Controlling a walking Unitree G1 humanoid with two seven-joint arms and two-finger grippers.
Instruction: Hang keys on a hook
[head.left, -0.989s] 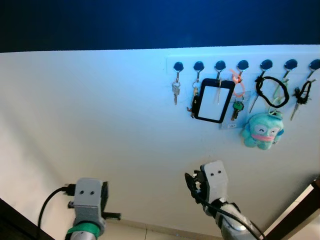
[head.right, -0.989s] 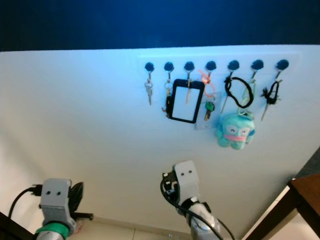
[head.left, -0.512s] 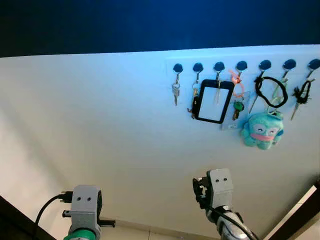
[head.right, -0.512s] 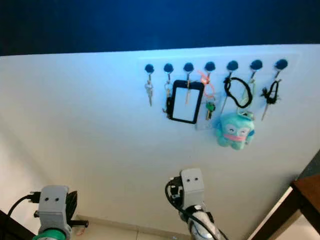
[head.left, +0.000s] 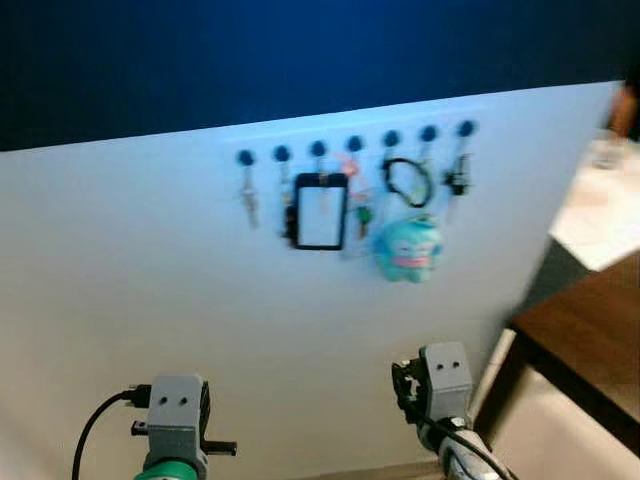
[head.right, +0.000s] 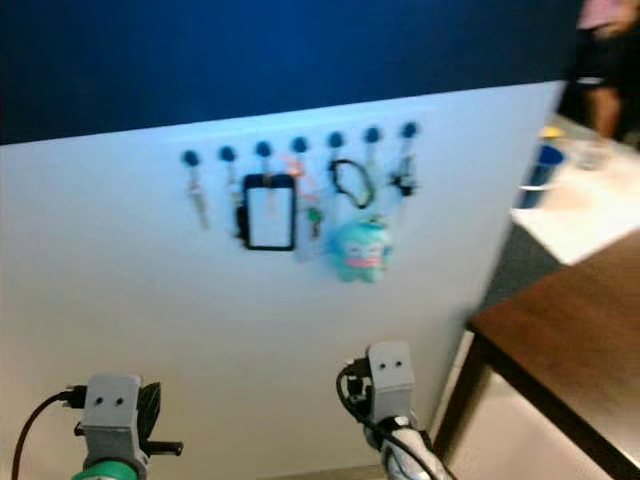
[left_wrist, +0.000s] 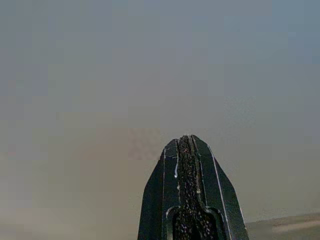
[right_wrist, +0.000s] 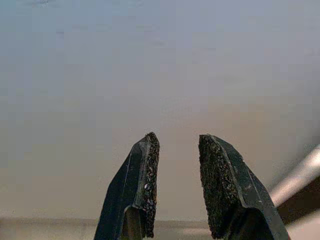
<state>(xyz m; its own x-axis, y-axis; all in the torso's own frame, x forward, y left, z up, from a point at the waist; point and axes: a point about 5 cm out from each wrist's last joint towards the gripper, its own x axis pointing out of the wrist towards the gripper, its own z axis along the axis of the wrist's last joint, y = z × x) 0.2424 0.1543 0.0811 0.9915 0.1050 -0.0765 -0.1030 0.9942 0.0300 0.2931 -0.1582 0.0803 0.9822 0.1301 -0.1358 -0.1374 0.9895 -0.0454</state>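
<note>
Head view, blurred: silver keys (head.left: 248, 202) on leftmost hook (head.left: 245, 157), left gripper (left_wrist: 188, 145) closed empty, right gripper (right_wrist: 177, 145) parted, empty.

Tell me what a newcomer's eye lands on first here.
First, the row of dark round hooks high on the white wall, crowded with hanging things: a turquoise plush toy beneath the right-hand hooks, and a black-framed card holder near the middle. To the right, a dark wooden table juts in. Low in the foreground, the left gripper is shut and the right gripper open, both empty.
</note>
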